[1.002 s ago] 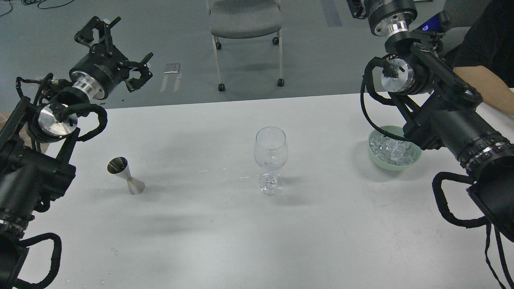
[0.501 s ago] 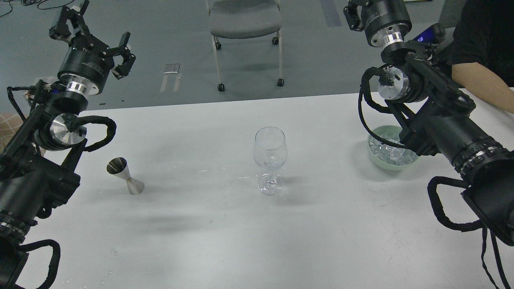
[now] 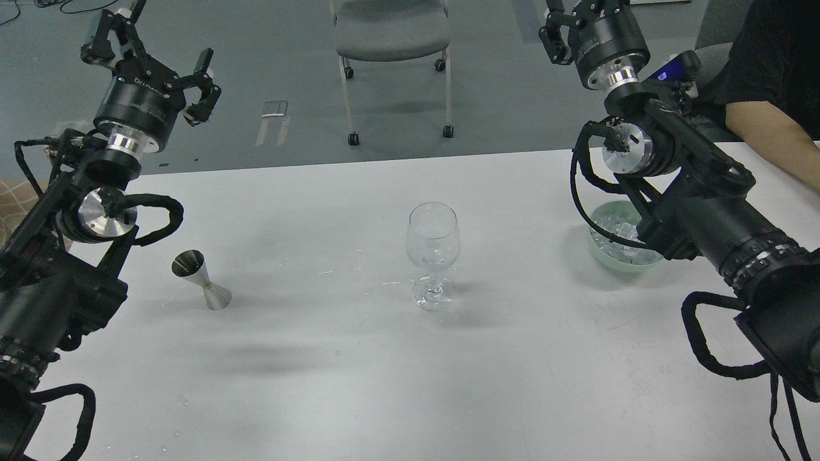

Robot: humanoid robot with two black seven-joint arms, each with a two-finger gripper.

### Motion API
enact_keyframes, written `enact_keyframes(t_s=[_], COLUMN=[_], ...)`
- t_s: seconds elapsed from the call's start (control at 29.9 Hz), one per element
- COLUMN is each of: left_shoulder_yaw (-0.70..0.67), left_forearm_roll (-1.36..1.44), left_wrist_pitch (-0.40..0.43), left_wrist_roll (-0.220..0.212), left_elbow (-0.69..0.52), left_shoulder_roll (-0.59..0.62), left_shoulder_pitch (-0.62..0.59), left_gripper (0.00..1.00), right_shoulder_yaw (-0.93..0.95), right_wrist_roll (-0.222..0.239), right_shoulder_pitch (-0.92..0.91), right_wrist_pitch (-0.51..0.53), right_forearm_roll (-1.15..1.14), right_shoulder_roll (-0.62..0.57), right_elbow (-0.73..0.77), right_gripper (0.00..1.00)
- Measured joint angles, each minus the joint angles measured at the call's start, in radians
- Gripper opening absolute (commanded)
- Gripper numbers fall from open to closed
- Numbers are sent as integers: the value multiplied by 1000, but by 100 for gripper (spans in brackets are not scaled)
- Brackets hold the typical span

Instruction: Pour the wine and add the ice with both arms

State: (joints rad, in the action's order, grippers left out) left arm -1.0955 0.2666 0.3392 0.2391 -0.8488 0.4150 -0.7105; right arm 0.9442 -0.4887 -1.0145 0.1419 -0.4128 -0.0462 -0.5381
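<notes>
An empty clear wine glass (image 3: 433, 246) stands upright at the table's middle. A steel jigger (image 3: 201, 281) stands to its left. A pale green bowl (image 3: 602, 251) holds clear ice cubes (image 3: 616, 228) at the right, partly hidden behind my right arm. My left gripper (image 3: 150, 54) is raised above the table's far left edge, fingers spread open and empty. My right gripper (image 3: 580, 16) is raised at the top right, cut off by the frame edge, so its fingers do not show clearly.
The white table (image 3: 359, 358) fills the lower view. A grey wheeled chair (image 3: 391, 38) stands beyond its far edge. A person's bare forearm (image 3: 778, 137) rests at the far right edge. Black cables loop off both arms.
My left gripper swung up and left, then settled slightly right. My right arm lowered a little, uncovering less of the bowl. Glass, jigger and bowl have not moved.
</notes>
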Motion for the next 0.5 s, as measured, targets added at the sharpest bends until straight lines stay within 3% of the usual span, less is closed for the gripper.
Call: enact_keyframes(t_s=[0.5], left_shoulder_yaw=[97], left_forearm_roll=[-4], left_wrist_pitch=[39], left_wrist_roll=[-6], left_elbow=[5], left_shoulder_roll=[64], left_shoulder_pitch=[-9], left_gripper=[98], right_shoulder_yaw=[-55], right_wrist_roll=[0], right_shoulder_pitch=[-11], right_wrist_pitch=[13], right_forearm_roll=[0], right_shoulder_roll=[5], right_elbow=[-5], right_gripper=[100])
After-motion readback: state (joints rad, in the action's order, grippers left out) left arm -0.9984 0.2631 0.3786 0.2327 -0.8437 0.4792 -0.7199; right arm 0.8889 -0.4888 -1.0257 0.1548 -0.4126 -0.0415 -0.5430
